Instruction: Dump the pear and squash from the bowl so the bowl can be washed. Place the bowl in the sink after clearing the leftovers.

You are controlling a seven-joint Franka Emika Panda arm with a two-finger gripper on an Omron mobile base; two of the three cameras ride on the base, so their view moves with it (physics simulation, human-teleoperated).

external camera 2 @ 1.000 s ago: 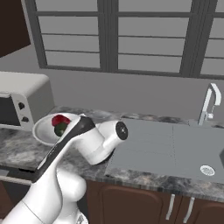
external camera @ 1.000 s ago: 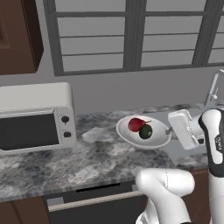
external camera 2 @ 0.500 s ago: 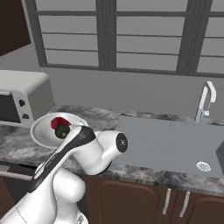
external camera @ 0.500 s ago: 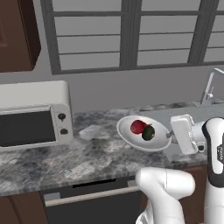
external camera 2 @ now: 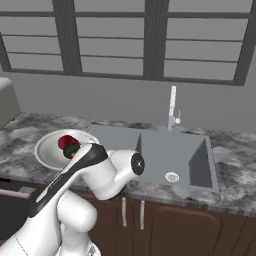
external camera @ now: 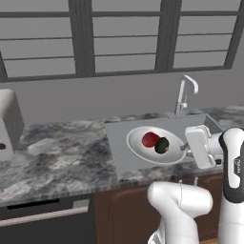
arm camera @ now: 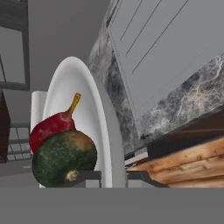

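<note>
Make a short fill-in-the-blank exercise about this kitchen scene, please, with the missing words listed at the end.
1. The pear and the squash both lie in the white ____.
2. The colour of the pear is ____.
3. The gripper is closed on the bowl's ____.
4. The tap stands behind the grey ____.

Missing words: bowl; red; rim; sink

Red pear (external camera: pixel 150 139), dark-green squash (external camera: pixel 162 145), white bowl (external camera: pixel 138 147)

White bowl (external camera: pixel 155 147) above sink's (external camera 2: pixel 172 157) ribbed drainboard, red pear (external camera: pixel 150 139) touching dk green squash (external camera: pixel 162 145) inside, rim between hand (arm camera: pixel 113 179) fingertips
</note>
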